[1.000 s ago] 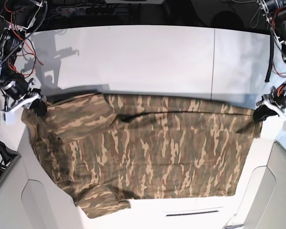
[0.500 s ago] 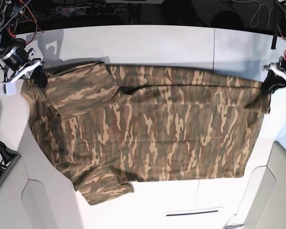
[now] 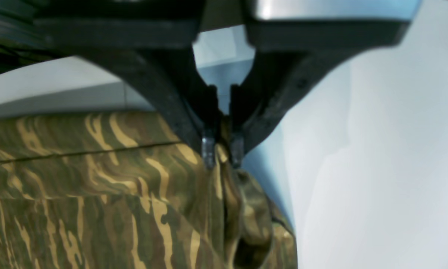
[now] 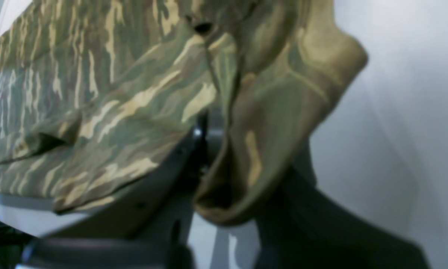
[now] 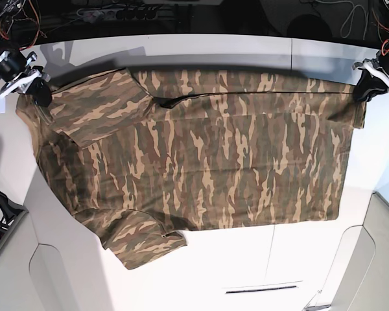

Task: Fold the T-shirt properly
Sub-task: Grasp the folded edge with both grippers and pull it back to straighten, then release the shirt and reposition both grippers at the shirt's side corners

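Observation:
The camouflage T-shirt [image 5: 201, 149] lies spread across the white table [image 5: 201, 52], neck end to the base view's left, hem to the right. My left gripper [image 5: 364, 91] is at the far right, shut on the shirt's far hem corner. In the left wrist view the black fingertips [image 3: 208, 147] pinch a fold of the cloth [image 3: 97, 194]. My right gripper [image 5: 40, 94] is at the far left, shut on the shirt's far shoulder. In the right wrist view bunched cloth [image 4: 254, 123] hangs over the black fingers [image 4: 194, 164]. A sleeve [image 5: 142, 243] lies at the near left.
Cables and dark equipment [image 5: 117, 10] run along the table's far edge. The table's near side has grey rounded cut-outs at left [image 5: 58, 278] and right [image 5: 369, 259]. A seam [image 5: 292, 52] crosses the table top at the far right.
Both grippers have moved toward the table's far edge, dragging the shirt's far edge with them. The whole shirt has slid farther away and lies flatter.

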Controlling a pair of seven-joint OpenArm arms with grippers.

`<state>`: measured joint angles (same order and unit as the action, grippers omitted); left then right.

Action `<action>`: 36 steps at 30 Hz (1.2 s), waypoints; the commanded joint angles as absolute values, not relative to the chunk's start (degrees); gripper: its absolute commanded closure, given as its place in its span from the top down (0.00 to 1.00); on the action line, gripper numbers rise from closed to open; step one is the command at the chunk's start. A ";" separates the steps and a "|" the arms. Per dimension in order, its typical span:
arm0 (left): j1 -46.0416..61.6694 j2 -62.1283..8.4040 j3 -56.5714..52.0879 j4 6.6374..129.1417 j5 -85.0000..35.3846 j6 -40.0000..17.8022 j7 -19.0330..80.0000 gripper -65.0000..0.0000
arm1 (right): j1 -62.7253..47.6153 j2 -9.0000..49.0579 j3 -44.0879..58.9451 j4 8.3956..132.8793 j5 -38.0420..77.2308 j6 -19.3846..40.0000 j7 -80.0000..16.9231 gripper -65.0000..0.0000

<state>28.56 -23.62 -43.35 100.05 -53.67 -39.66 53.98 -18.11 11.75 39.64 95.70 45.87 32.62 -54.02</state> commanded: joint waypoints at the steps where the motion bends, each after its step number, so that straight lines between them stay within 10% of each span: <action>1: 28.64 -24.58 -43.94 100.92 -54.41 -40.00 53.32 0.00 | -18.17 12.69 40.27 96.82 46.94 32.80 -53.19 0.00; 11: 29.43 -24.58 -43.97 100.92 -54.74 -40.00 54.74 0.00 | -21.47 12.67 40.27 96.82 46.76 32.80 -52.64 0.00; 15: 30.76 -24.58 -43.97 100.92 -54.78 -40.00 54.72 0.22 | -21.47 12.69 40.29 96.79 45.87 32.80 -52.51 0.00; 20: 31.31 -24.60 -44.60 100.92 -56.31 -40.00 54.72 0.25 | -21.45 12.71 40.95 96.82 46.57 32.82 -52.10 0.40; 36: 29.41 -24.60 -53.91 100.92 -62.04 -40.00 56.10 0.33 | -9.06 17.28 53.69 96.82 44.21 32.77 -49.91 0.40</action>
<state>29.21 -23.49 -53.32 100.07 -60.97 -39.68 57.23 -9.50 16.10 53.36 95.79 43.22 32.60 -51.22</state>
